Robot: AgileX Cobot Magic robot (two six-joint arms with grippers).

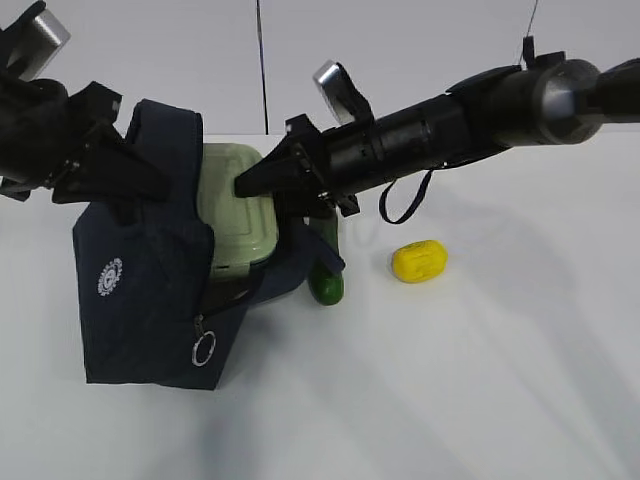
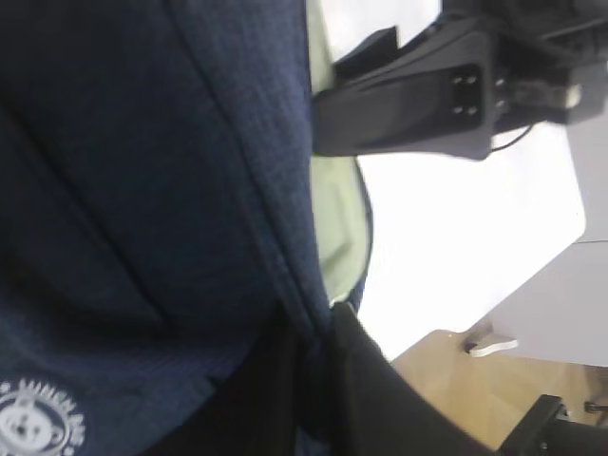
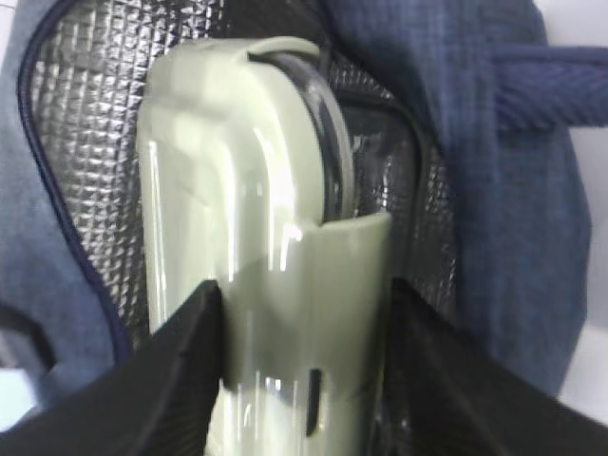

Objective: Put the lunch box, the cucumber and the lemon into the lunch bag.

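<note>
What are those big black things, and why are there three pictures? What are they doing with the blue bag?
They are two robot arms with fingers. One picture looks at the table from outside; the other two come from small cameras on each arm's wrist. The left gripper pinches the lunch bag to keep it open. The right gripper holds the lunch box by its green lid, partway inside the bag's silver lining. On the white table the lemon lies apart from the bag, and the cucumber pokes out beside it, partly hidden.

a lab or test room, it seems. bare white table (image 1: pixel 500 380), plain pale wall (image 1: pixel 400 40). wooden floor (image 2: pixel 456 380) below.
</note>
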